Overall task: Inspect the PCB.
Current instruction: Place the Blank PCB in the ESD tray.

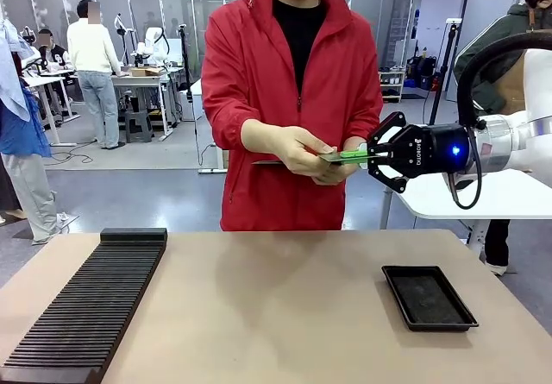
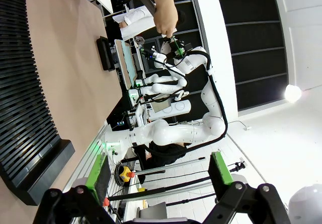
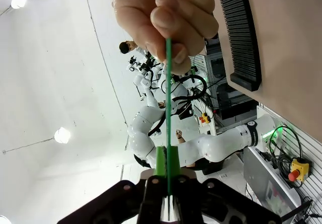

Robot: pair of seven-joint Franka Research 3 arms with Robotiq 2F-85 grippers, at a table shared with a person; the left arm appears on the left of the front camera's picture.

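A wide tan bench [image 1: 285,315] fills the lower part of the front view. Behind its far edge stands a person in a red jacket [image 1: 293,99], facing the robot.

On the bench's left side lies a long black ribbed rack [image 1: 86,306], running from the near edge toward the far side. The white right arm [image 1: 522,138] reaches in from the right, level with the person's waist and well above the bench. On the bench's right side sits a shallow black tray [image 1: 429,298].

The right tool [image 1: 366,154] points sideways toward the person and is closed on one end of the PCB [image 1: 341,155]. This thin green board is held up in the air and lies roughly flat between the tool and the person. The person's hands [image 1: 302,151] pinch its other end, so both the tool and the hands are touching it.

In the right wrist view the PCB [image 3: 167,108] shows edge-on as a thin green line. It rises from between the green pads [image 3: 161,161] into the fingers of the person's hand [image 3: 161,17].

In the left wrist view the left tool [image 2: 158,173] has its two green-padded fingers [image 2: 98,176] spread wide apart with nothing between them.
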